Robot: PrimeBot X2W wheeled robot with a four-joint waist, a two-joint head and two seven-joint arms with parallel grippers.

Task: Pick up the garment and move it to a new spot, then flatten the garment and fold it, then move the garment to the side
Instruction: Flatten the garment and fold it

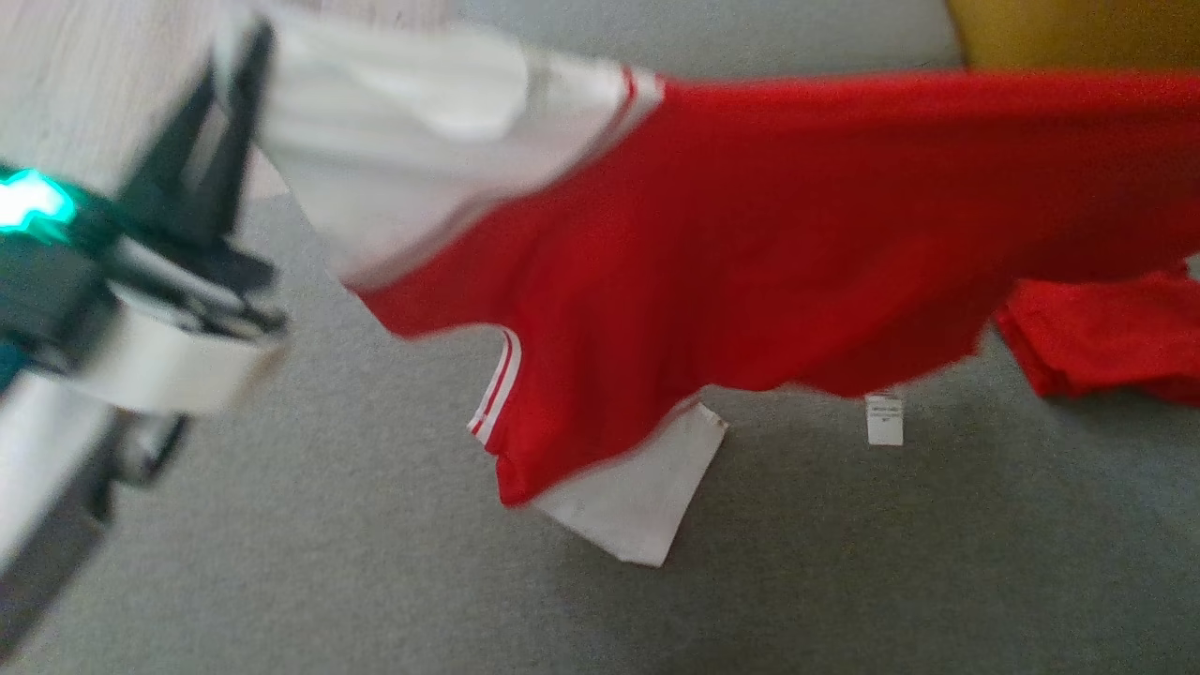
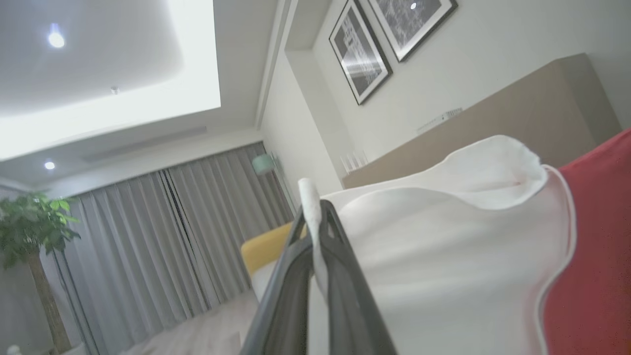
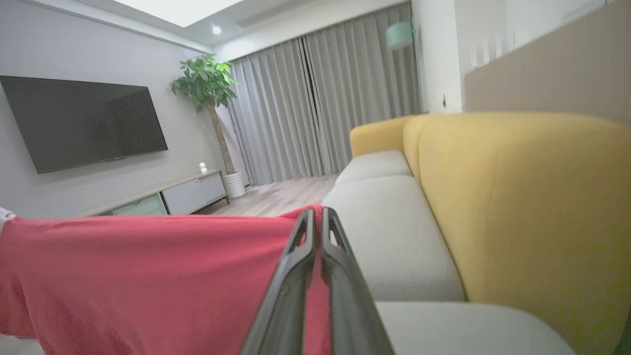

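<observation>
Left gripper (image 2: 315, 211) and right gripper (image 3: 318, 214) both pinch the shirt (image 1: 750, 234) above the sofa (image 1: 281, 562); I'd stretch it taut, lower evenly.

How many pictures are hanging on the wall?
2. The first framed picture hangs on the wall; the second framed picture is right beside it, cut off by the view's edge. More may be hidden.
</observation>
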